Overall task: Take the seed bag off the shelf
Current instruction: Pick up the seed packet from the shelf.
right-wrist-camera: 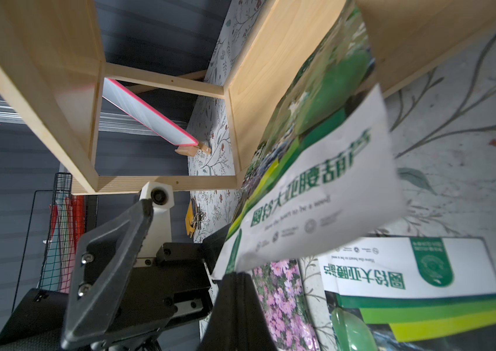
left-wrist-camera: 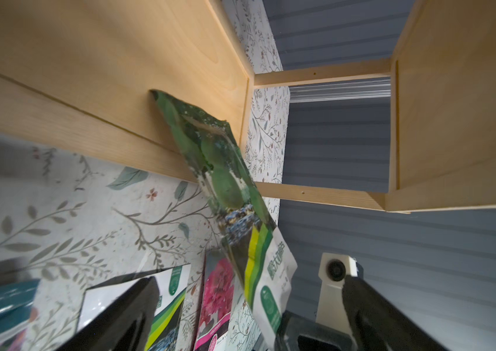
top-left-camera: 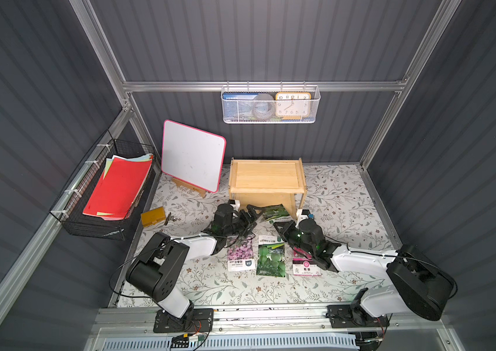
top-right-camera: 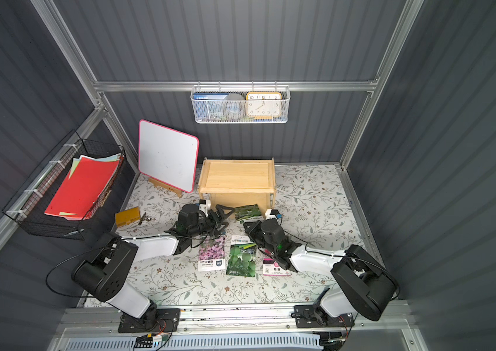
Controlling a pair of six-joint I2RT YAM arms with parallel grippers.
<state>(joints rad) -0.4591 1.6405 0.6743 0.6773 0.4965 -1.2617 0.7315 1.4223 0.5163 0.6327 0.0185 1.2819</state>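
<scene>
Right wrist view shows the right tool (right-wrist-camera: 234,281) pinched shut on the white printed corner of the seed bag (right-wrist-camera: 316,182). From that corner the bag extends toward the shelf (right-wrist-camera: 258,79).

Left wrist view shows the bag's green far end lying over the front edge of the lower board; contact there cannot be determined. Both top views show much of the bag overlapping the lower board below the upper tier.

In both top views the left tool (top-left-camera: 251,218) stands fully open beside the bag and apart from it.

Nearer the arm bases, three seed packets (top-left-camera: 271,258) lie in a row on the surface (top-left-camera: 353,209). A whiteboard (top-left-camera: 193,155) stands just left of the shelf. Open floral surface lies to the right of the shelf.
</scene>
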